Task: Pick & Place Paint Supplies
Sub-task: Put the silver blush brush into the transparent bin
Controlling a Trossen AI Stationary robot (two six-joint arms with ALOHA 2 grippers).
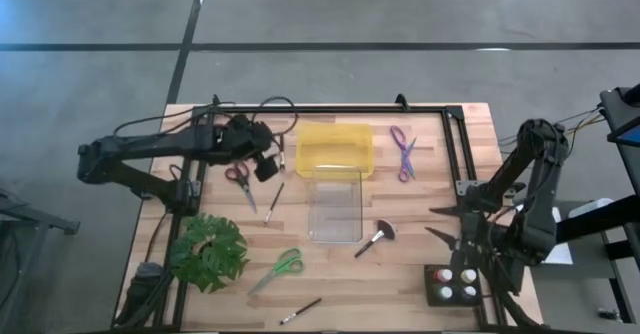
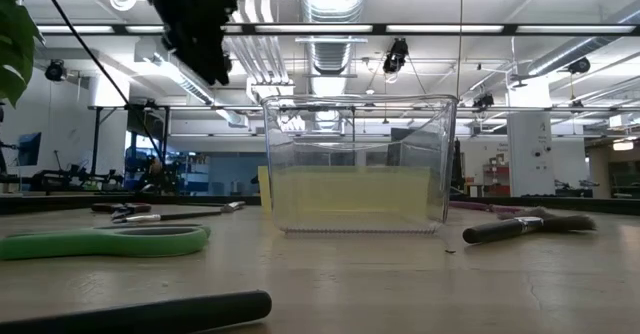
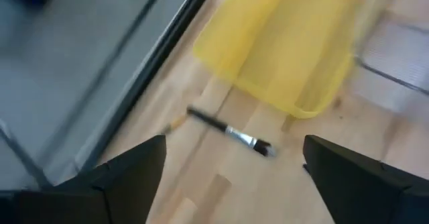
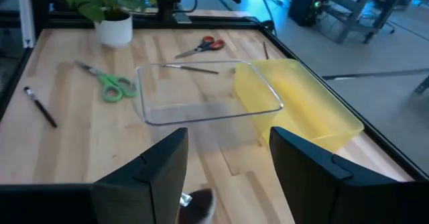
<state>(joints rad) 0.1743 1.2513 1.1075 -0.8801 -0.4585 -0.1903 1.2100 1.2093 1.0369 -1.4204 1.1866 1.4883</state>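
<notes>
Left gripper (image 3: 231,163) wide open and empty, hovering over a thin brush (image 3: 228,131) just beside the yellow bin (image 1: 334,150). Right gripper (image 4: 228,160) also open and empty, parked well right of that bin, near the paint bottles (image 1: 453,284). Scissors (image 1: 403,152) flat on the table, right of the bin.

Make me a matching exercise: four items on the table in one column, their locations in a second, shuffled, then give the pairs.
Items:
1. purple scissors
2. green scissors
3. red-handled scissors
4. broad-headed brush

Places:
A. beside the leafy plant
B. below the left gripper
C. right of the yellow bin
D. by the clear bin's lower right corner

Pairs: 1-C, 2-A, 3-B, 4-D
</notes>
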